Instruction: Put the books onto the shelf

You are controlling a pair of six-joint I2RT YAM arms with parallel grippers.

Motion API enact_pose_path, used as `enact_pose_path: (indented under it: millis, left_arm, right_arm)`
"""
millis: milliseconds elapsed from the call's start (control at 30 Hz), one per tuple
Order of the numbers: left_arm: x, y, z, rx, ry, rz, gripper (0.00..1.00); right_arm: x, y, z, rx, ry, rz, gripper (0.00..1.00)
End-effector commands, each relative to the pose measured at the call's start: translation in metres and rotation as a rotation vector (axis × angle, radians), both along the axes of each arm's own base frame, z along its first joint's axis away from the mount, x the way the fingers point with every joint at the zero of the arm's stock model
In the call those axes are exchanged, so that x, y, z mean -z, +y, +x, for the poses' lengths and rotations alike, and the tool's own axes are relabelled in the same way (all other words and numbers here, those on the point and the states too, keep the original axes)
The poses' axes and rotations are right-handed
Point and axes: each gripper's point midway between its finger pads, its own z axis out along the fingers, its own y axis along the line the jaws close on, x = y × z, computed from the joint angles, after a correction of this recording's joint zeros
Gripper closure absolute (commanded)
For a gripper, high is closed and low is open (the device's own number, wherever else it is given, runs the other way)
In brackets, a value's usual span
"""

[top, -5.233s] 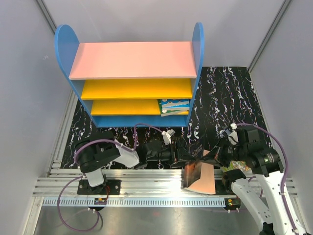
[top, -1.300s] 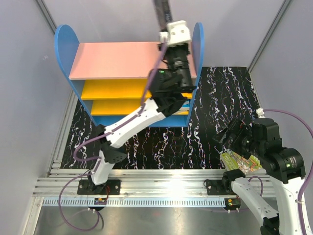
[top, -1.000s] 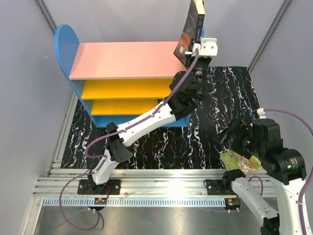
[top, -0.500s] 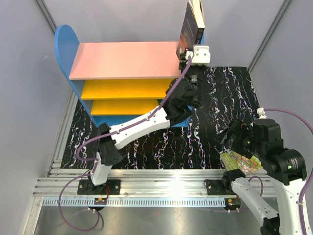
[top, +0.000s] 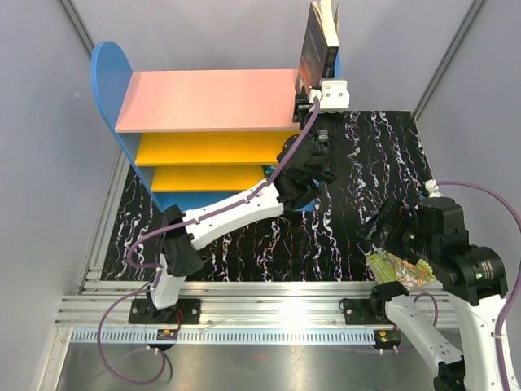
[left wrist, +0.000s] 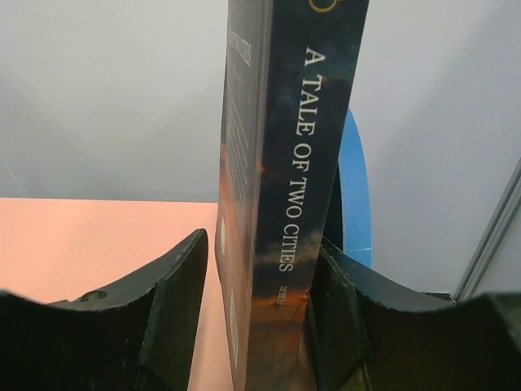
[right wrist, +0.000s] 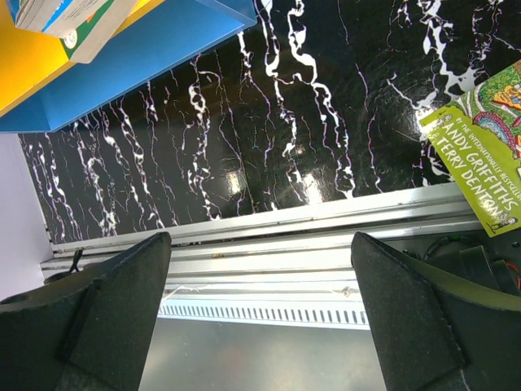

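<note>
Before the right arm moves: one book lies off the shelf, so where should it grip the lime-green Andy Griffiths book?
Probably the corner nearest the arms, approached from the near side. The lime-green book lies flat on the black mat, hard to pinch from above, but that corner juts over the metal rail. The right tool is open.

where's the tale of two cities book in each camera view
top external: the book stands upright at the right end of the pink top board.
left wrist: centre frame, spine facing the camera.
right wrist: not in it.
shared landmark: the pink top board.
</note>
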Motion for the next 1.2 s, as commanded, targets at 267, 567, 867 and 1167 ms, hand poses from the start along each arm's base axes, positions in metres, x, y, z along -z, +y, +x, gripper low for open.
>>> enact_pose_path:
  millis: [267, 567, 867, 1167]
  left_arm:
    - [-0.038, 0.021, -0.037, 0.019, -0.006, -0.092, 0.36]
    - [-0.036, 0.015, -0.077, 0.048, 0.047, -0.052, 0.24]
    - [-0.022, 0.017, -0.146, 0.121, 0.144, -0.061, 0.16]
    - [0.052, 0.063, -0.205, 0.189, 0.300, -0.043, 0.15]
  right_arm:
    - [0.024, -0.008, -0.023, -0.008, 0.134, -0.053, 0.00]
    - [0.029, -0.009, -0.020, 0.010, 0.142, -0.053, 0.00]
    - [0.050, -0.001, 0.011, 0.095, 0.251, -0.038, 0.00]
    - [0.088, -0.032, 0.094, 0.328, 0.348, -0.098, 0.00]
